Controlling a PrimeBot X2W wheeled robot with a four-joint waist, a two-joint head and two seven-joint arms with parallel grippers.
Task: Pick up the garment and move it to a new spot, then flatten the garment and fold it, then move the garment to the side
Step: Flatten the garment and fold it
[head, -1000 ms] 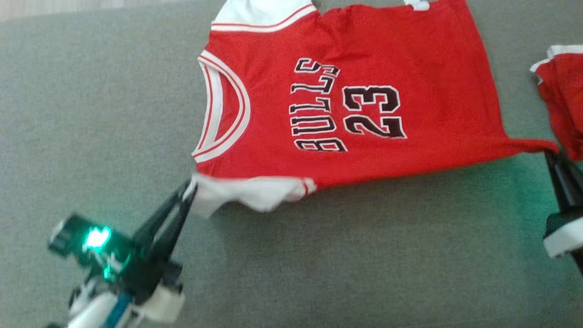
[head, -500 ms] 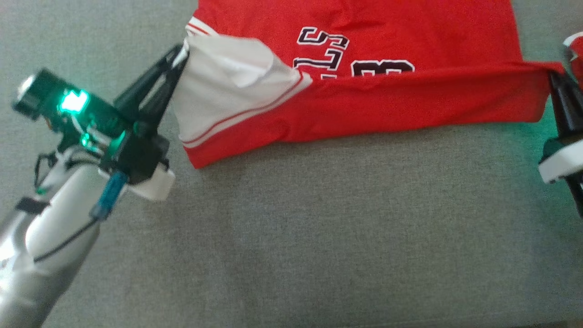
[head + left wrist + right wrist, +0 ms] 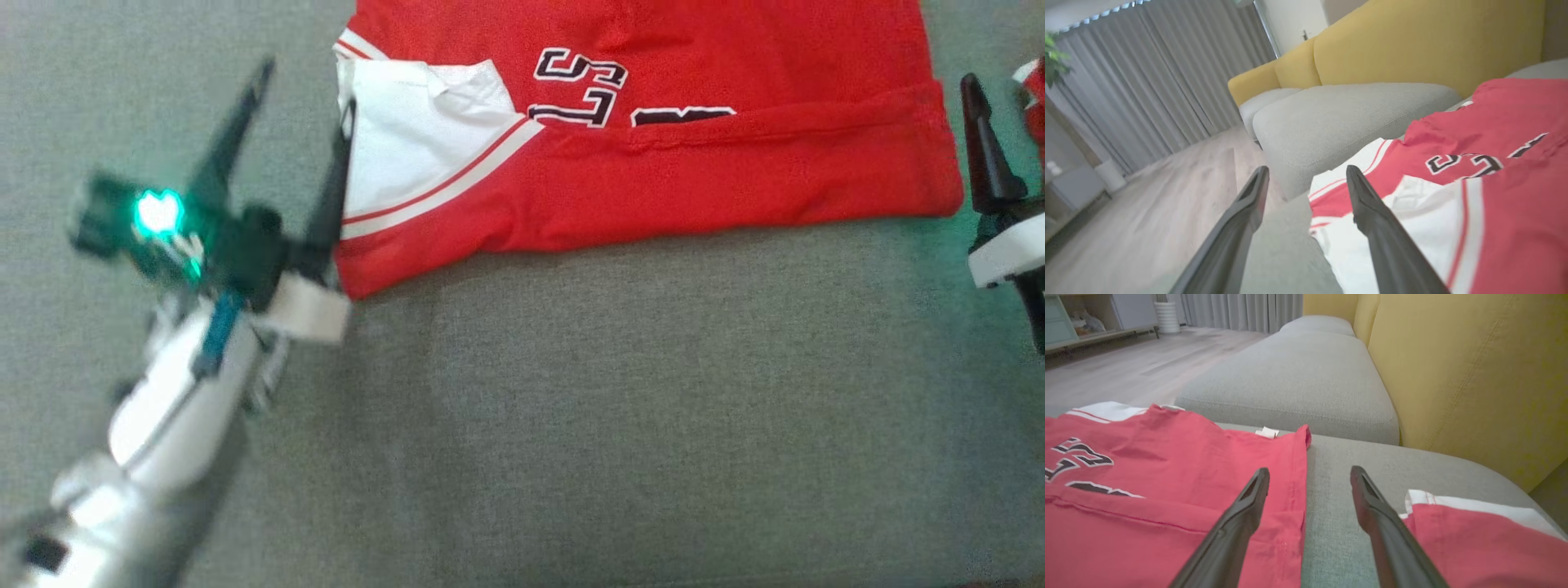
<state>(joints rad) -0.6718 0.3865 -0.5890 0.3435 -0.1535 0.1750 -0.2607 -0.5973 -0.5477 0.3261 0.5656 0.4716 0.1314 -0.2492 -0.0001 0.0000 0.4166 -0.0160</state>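
Nearest, a bare stretch of the grey sofa seat (image 3: 571, 408) is seen. Just beyond it, the left gripper (image 3: 306, 91) is found at the left end of the red basketball jersey (image 3: 694, 171), its fingers spread wide with nothing between them. One finger lies right against the white shoulder panel (image 3: 408, 147), though contact cannot be confirmed. At the right end, the right gripper (image 3: 1309, 470) is likewise spread and empty, placed beside the hem on bare cushion, between the jersey and a second red-and-white garment (image 3: 1474, 547) to the right.

The jersey is laid flat across the seat, its near long edge doubled over toward the far side so that part of the black lettering (image 3: 580, 86) is covered. Farther off, the yellow backrest (image 3: 1453, 375) is seen.

As a judgement, the moving and flattening appear done and a first lengthwise fold is in place — the cloth is held by neither gripper. At least one more fold is probably needed, and the folded jersey is yet to be moved aside.
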